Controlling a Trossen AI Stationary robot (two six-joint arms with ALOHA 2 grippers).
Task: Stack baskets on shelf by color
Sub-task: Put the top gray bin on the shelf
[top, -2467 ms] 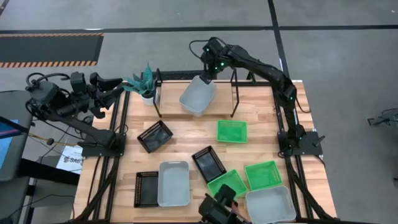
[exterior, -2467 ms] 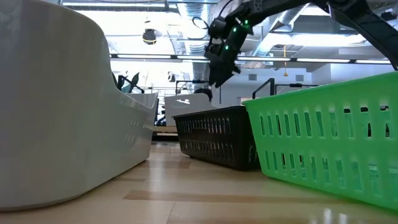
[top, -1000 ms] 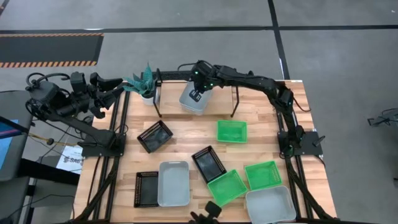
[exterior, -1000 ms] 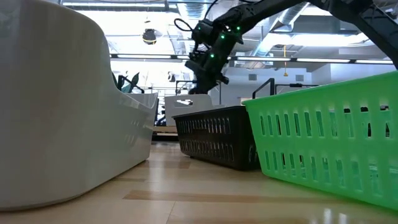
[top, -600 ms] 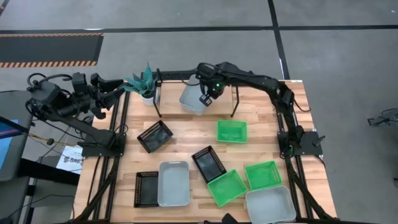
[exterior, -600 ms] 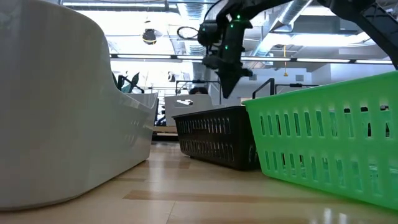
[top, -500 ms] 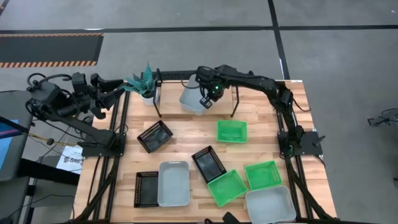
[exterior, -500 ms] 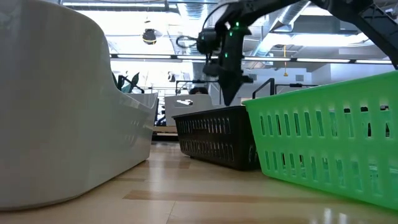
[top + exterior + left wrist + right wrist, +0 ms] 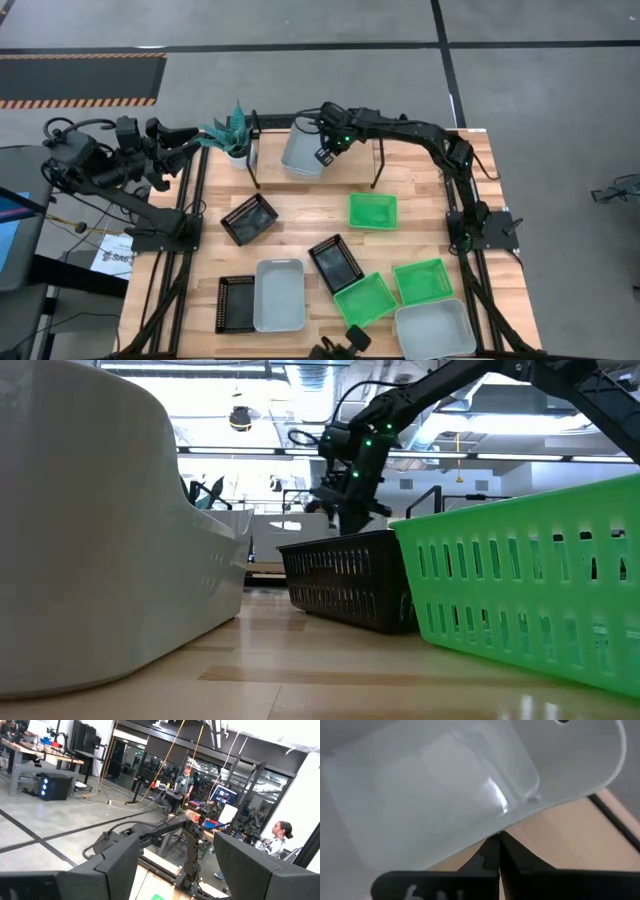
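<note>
A grey-white basket (image 9: 298, 152) lies on the black wire shelf (image 9: 378, 160) at the table's far edge, left of the shelf's middle. My right gripper (image 9: 323, 153) is shut at this basket's right side, and its wrist view shows the basket (image 9: 445, 790) right in front of the fingertips. My left gripper (image 9: 186, 141) hangs open and empty beyond the table's left edge, near the teal plant (image 9: 229, 133). The other baskets lie loose on the table: green ones (image 9: 372, 210), black ones (image 9: 248, 218), grey-white ones (image 9: 278, 295). My right gripper touches the grey-white basket's rim (image 9: 506, 828) on its right side with the tips of its shut fingers (image 9: 492, 851). The fingers slant down from the table's right. The basket rests on the shelf's base. I cannot tell whether any of the rim lies between the tips.
Green baskets (image 9: 364, 300) (image 9: 421, 280), a black one (image 9: 335, 262) and a grey-white one (image 9: 435, 328) fill the near right. A grey-white basket partly overlaps a black one (image 9: 232, 303) at the near left. The shelf's right part shows bare wood (image 9: 355, 165).
My right gripper has gone from above the grey-white basket to its right side, then back toward the table's left. The basket has slid along the shelf toward the left and turned a little.
</note>
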